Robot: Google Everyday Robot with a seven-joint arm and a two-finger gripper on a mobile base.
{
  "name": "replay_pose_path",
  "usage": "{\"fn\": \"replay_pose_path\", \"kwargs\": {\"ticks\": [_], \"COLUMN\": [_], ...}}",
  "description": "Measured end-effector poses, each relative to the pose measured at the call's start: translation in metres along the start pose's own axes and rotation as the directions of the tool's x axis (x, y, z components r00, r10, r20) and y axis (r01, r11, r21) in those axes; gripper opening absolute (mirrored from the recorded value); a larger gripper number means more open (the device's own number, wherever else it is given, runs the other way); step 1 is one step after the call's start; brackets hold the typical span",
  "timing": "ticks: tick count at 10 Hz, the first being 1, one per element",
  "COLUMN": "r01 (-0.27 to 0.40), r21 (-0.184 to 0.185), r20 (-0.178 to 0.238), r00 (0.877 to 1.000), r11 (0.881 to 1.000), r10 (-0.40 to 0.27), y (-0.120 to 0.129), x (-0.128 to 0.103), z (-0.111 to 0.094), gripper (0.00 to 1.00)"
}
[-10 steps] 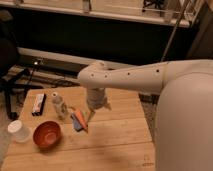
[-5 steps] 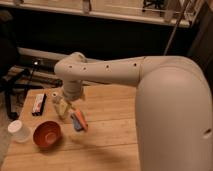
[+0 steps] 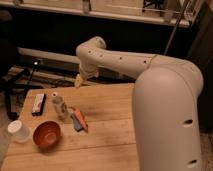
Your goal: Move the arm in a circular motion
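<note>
The arm (image 3: 150, 75) is a big smooth white jointed limb with small dark holes. It fills the right of the camera view and reaches left across the back of the wooden table (image 3: 107, 137). Its elbow bends near the top centre and the forearm drops to a small tan-tipped gripper (image 3: 79, 81). The gripper hangs above the table's far edge, behind and above a clear bottle (image 3: 59, 106). Nothing is seen in the gripper.
On the table's left part lie an orange bowl (image 3: 47, 134), a white cup (image 3: 19, 131), a dark snack bar (image 3: 38, 103) and an orange-and-blue packet (image 3: 77, 119). A dark chair (image 3: 10, 75) stands at the left. A dark shelf wall runs behind.
The arm has swung up and toward the back of the table. The gripper rose from just over the bottle and packet to the far edge.
</note>
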State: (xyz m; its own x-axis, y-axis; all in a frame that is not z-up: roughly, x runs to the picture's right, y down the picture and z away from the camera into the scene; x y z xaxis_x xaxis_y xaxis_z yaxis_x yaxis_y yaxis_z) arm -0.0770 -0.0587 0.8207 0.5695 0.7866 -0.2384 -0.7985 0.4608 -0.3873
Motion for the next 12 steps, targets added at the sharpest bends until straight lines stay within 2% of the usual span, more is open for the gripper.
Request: {"fn": "replay_pose_path", "kwargs": {"ticks": [2, 3, 4, 6, 7, 9, 10, 11, 12], "r01": [-0.089, -0.153, -0.193, -0.204, -0.178, -0.105, -0.03, 0.031, 0.112], "r21": [0.044, 0.082, 0.115, 0.159, 0.166, 0.143, 0.097, 0.05, -0.024], "r20": [-0.031, -0.076, -0.126, -0.214, -0.266, -0.343, -0.388, -0.406, -0.407], "r00": [0.995, 0.984, 0.97, 0.948, 0.939, 0.927, 0.919, 0.914, 0.907], "r11": [0.995, 0.985, 0.974, 0.966, 0.97, 0.984, 0.995, 0.998, 0.993], "r10": [0.09, 0.159, 0.207, 0.235, 0.218, 0.149, 0.065, -0.008, -0.112], "y": [-0.04, -0.062, -0.07, -0.063, -0.043, -0.002, 0.033, 0.058, 0.092], "x": [0.034, 0.074, 0.111, 0.159, 0.177, 0.194, 0.198, 0.194, 0.182], "z": [0.002, -0.002, -0.007, -0.02, -0.03, -0.046, -0.056, -0.061, -0.065], "gripper": [0.8, 0.8, 0.8, 0.8, 0.8, 0.8, 0.8, 0.8, 0.8]}}
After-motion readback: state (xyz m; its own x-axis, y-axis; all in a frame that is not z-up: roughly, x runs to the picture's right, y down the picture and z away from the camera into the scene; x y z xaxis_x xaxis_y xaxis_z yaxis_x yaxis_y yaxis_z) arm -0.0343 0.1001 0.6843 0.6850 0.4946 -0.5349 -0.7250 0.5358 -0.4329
